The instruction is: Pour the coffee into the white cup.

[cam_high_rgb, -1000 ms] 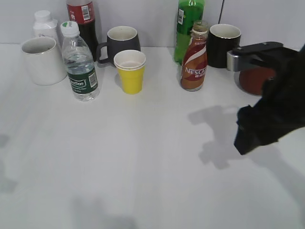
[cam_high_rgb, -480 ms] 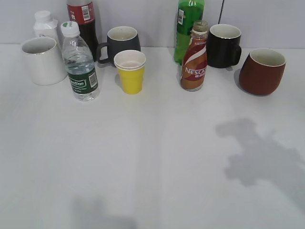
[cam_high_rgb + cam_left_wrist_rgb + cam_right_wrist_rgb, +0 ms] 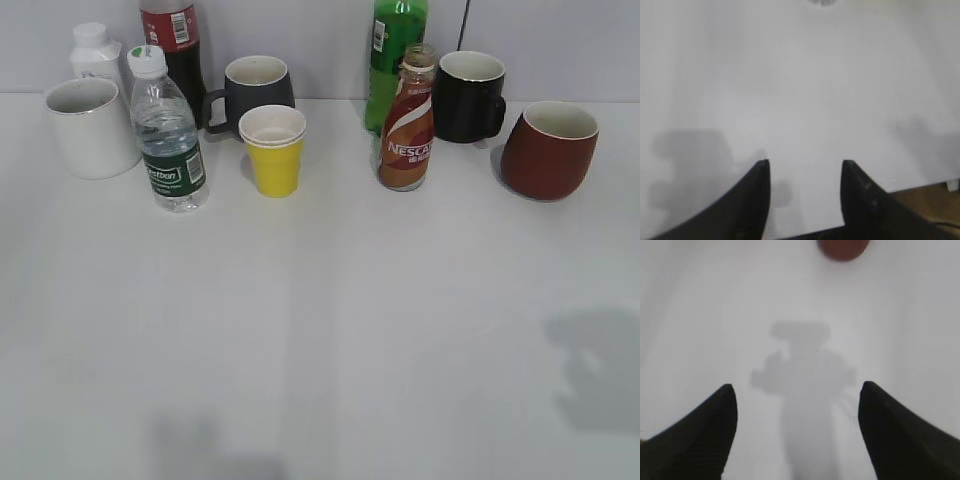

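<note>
Coffee bottle (image 3: 407,120) stands capless along the bench's (image 3: 320,330) far edge — white cup (image 3: 90,127) at the far-left corner; my right end effector (image 3: 797,395) gapes wide, my left end effector (image 3: 805,167) is narrower, both empty.

- Exterior: chest-height, slanting down across the surface (image 3: 320,330) toward the back wall.
- Left wrist: close, facing bare surface.
- Right wrist: close, facing down; shares the brown mug (image 3: 842,248) with exterior.

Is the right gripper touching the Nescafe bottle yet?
Apart. The right wrist view shows the right gripper open over bare table with nothing between its fingertips, and in the exterior view the Nescafe bottle stands alone with no gripper near it.
</note>
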`<state>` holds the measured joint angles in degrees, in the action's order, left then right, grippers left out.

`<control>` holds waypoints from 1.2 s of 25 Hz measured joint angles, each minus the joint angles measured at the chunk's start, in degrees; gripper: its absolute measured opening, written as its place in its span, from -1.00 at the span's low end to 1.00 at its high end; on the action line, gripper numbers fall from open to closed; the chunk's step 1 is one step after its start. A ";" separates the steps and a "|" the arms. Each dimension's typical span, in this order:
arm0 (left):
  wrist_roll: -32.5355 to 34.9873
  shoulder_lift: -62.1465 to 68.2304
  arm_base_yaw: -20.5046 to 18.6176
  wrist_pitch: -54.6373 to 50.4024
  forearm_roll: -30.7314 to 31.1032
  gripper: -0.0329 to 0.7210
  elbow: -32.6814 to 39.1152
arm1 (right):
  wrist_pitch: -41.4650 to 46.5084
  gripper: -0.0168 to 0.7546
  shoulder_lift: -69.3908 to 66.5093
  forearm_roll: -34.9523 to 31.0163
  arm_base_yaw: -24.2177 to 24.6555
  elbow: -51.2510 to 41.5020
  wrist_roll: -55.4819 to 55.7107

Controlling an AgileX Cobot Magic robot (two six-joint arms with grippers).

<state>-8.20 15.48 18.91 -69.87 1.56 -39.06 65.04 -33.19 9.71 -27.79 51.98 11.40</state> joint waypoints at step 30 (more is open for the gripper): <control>0.23 -0.42 0.00 8.56 2.02 0.44 8.93 | -4.73 0.57 12.03 -7.10 0.00 -23.20 -7.57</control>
<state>-7.96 15.06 18.91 -61.31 3.58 -30.13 60.31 -21.16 2.61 -27.79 28.78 3.83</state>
